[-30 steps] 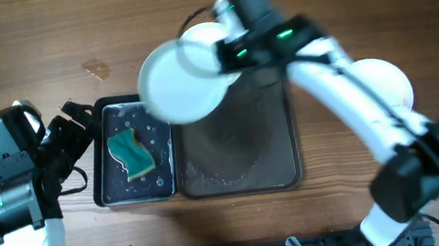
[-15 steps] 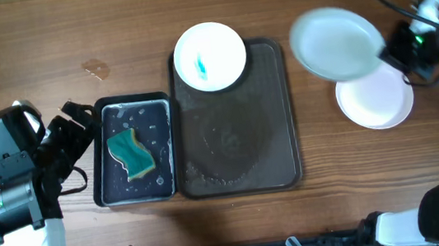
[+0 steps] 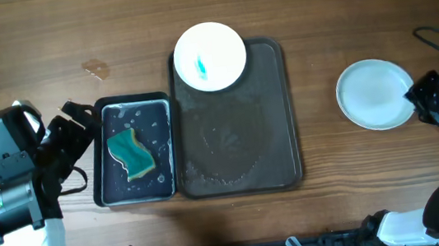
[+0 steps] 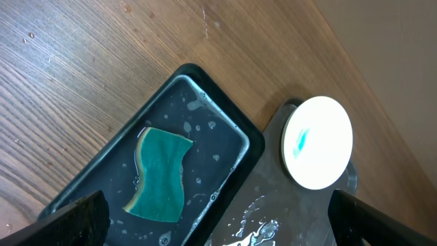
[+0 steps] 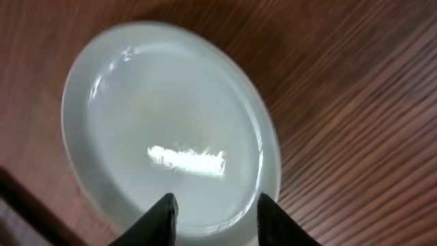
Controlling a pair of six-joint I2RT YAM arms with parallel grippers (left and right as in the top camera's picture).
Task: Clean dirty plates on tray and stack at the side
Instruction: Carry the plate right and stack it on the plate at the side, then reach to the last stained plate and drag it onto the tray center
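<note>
A white plate with a blue smear lies at the far left corner of the wet grey tray; it also shows in the left wrist view. Clean white plates lie stacked on the table to the right of the tray. My right gripper is open at the stack's right rim; in the right wrist view its fingers straddle the top plate's edge. My left gripper is open and empty above the sponge basin's left end, and its fingers are spread wide.
A dark basin with water and a green sponge sits left of the tray. The sponge and the tray show in the left wrist view. A small wet spot marks the table at the far left.
My right arm swung a clean white plate from over the tray to the right, set it on the plate there and drew back to the rim. The left arm has not moved.
</note>
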